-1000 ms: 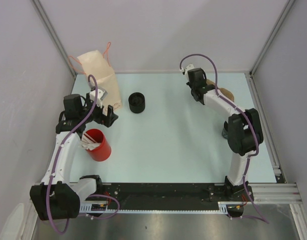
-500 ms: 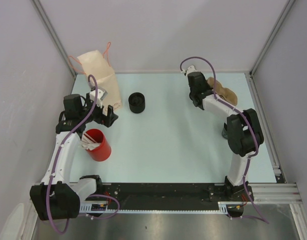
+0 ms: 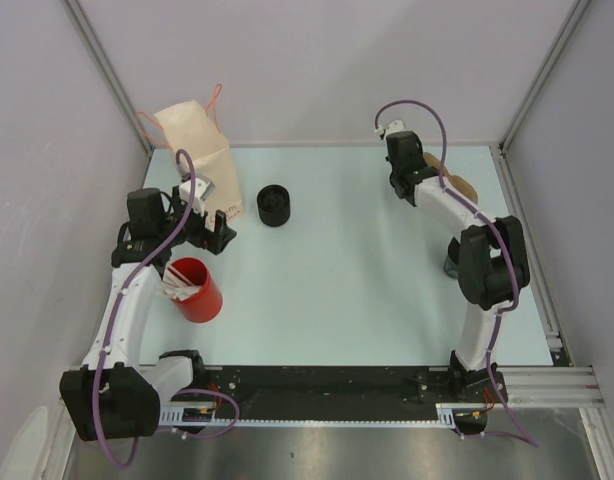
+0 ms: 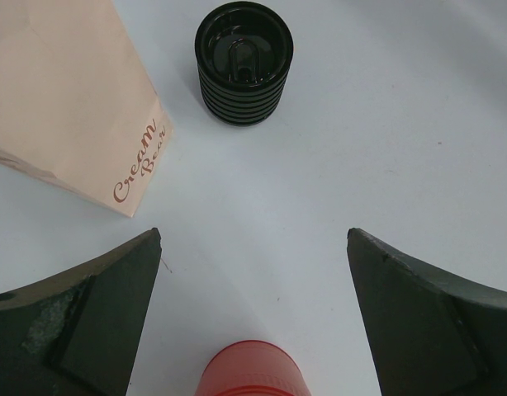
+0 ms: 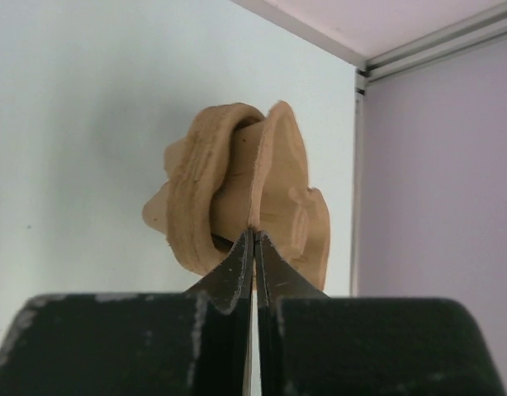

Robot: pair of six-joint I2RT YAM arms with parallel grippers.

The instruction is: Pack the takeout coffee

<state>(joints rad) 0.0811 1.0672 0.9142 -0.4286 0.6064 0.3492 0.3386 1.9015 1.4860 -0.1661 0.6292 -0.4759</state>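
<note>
A black ribbed coffee cup with a lid [image 3: 274, 205] stands on the table, also in the left wrist view [image 4: 244, 62]. A peach paper bag [image 3: 200, 160] printed "Cream Bear" stands at the back left [image 4: 68, 99]. My left gripper [image 3: 216, 230] is open and empty beside the bag, its fingers [image 4: 97, 322] wide apart. My right gripper [image 3: 415, 185] is at the back right, shut on the thin edge of a brown moulded cardboard cup carrier [image 5: 245, 198], which shows behind the arm in the top view [image 3: 449, 186].
A red cup [image 3: 195, 289] holding white stirrers stands near the left arm and shows at the bottom of the left wrist view [image 4: 252, 371]. The enclosure's walls and an aluminium frame post [image 3: 502, 150] are close to the right gripper.
My right gripper has moved right and toward the back wall with the brown carrier in it. The left arm, bag, black cup and red cup have not moved.
</note>
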